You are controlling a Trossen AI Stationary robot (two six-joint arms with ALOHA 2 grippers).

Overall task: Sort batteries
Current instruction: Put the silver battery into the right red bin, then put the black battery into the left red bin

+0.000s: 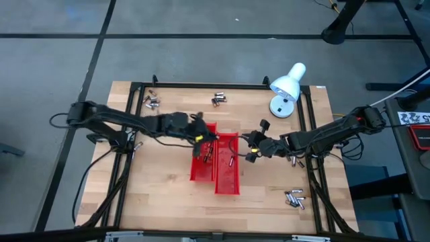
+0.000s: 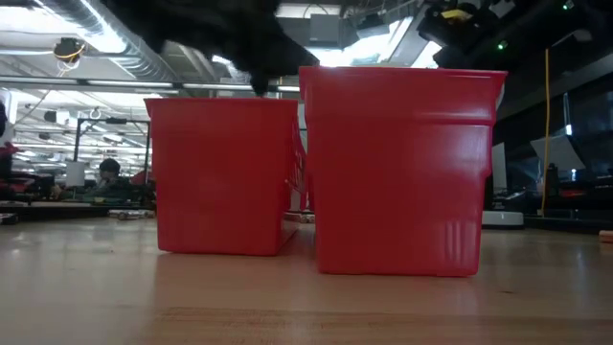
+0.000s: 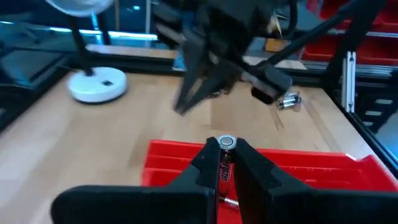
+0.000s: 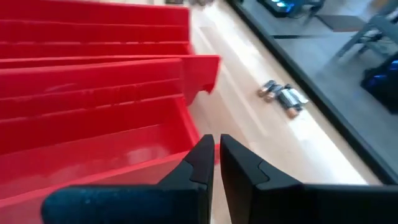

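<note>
Black fingers of my left gripper point(image 3: 225, 163) are pinched on a battery point(image 3: 226, 155), which stands upright between the tips with its silvery cap showing above them. I hold it over the left red tray point(image 1: 201, 161), near that tray's far end, and a second battery point(image 1: 207, 152) lies inside the tray just below my fingers.

My right gripper point(image 4: 216, 155) has its fingers pressed almost together with nothing between them. It hangs at the outer rim of the right red tray point(image 1: 227, 171), at that tray's far end, and one battery point(image 1: 230, 160) rests on the floor of this tray near its middle.

Both trays sit side by side, touching, at the centre of the wooden table point(image 1: 161, 195). From table height they stand as two red walls, the right one nearer and taller in the picture.

Loose batteries lie in small clusters toward the table's corners: one cluster point(image 1: 152, 102) at the far left, one point(image 1: 218, 99) at the far middle, one point(image 1: 293, 197) at the near right, and a few point(image 1: 297, 160) under my right arm. A white desk lamp point(image 1: 287, 86) stands at the far right, well apart from the trays.
</note>
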